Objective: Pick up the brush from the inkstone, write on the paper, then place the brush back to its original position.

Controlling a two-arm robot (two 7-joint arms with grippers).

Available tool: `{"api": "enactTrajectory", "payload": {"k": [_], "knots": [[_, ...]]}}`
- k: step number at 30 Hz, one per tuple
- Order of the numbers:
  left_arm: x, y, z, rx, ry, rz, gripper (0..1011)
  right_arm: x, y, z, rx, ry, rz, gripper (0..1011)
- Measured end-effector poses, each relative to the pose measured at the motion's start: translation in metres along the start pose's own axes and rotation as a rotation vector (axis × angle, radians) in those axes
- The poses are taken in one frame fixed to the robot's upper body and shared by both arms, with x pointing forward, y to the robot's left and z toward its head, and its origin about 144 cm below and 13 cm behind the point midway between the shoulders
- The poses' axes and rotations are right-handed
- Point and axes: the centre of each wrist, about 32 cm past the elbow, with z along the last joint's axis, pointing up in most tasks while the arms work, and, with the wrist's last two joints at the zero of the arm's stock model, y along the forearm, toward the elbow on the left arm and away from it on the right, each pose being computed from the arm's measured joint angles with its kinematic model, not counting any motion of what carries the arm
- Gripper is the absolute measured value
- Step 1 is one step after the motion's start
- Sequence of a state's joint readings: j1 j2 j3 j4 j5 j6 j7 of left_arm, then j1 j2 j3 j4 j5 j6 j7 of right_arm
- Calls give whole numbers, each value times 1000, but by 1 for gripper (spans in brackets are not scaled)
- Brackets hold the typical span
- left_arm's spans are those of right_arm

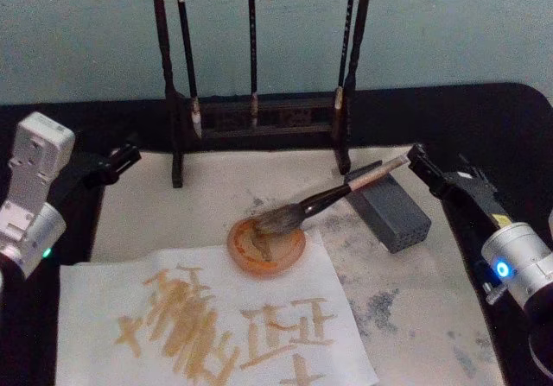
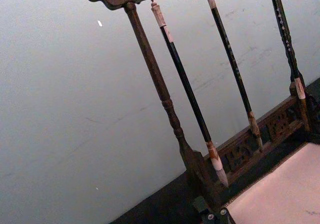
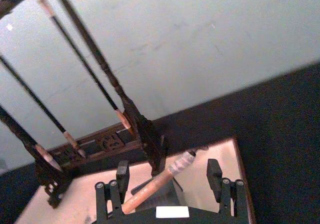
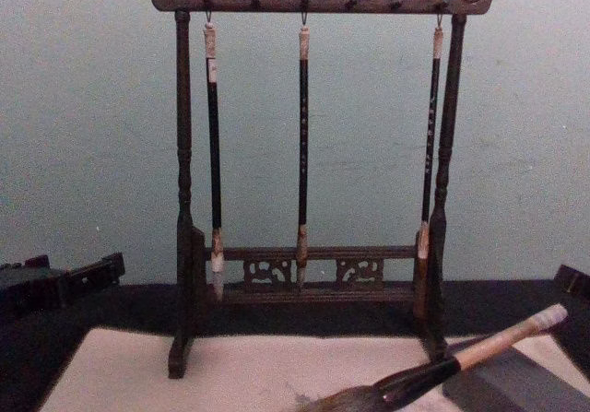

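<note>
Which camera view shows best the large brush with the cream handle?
The head view: the large cream-handled brush shows whole, bristles on the round orange inkstone, handle on the grey block. The chest view cuts its bristles; the right wrist view shows its handle end between the open right claw fingers.

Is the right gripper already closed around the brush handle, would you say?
No, the right gripper is open, its fingers standing apart on either side of the brush handle.

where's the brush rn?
Head view: the brush lies centre-right on the table, bristles on the orange inkstone, handle propped on the grey block, its end between the open jaws of the right gripper.
</note>
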State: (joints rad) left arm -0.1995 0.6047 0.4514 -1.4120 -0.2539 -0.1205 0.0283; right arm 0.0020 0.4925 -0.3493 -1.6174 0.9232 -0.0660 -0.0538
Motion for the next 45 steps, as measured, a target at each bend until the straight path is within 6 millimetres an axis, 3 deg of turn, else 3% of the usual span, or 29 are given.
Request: {"api": "enactTrajectory", "payload": {"k": [12,23,45], "knots": [[0,0,0,0,0,0,1002,-19,-13,-5,67,-346,114,1001],[0,0,0,0,0,0,1000,-28,-19,-6,75,-533,219,1001],[0,0,0,0,0,0,1002,-29,-19,-6,69,-564,234,1001]]}}
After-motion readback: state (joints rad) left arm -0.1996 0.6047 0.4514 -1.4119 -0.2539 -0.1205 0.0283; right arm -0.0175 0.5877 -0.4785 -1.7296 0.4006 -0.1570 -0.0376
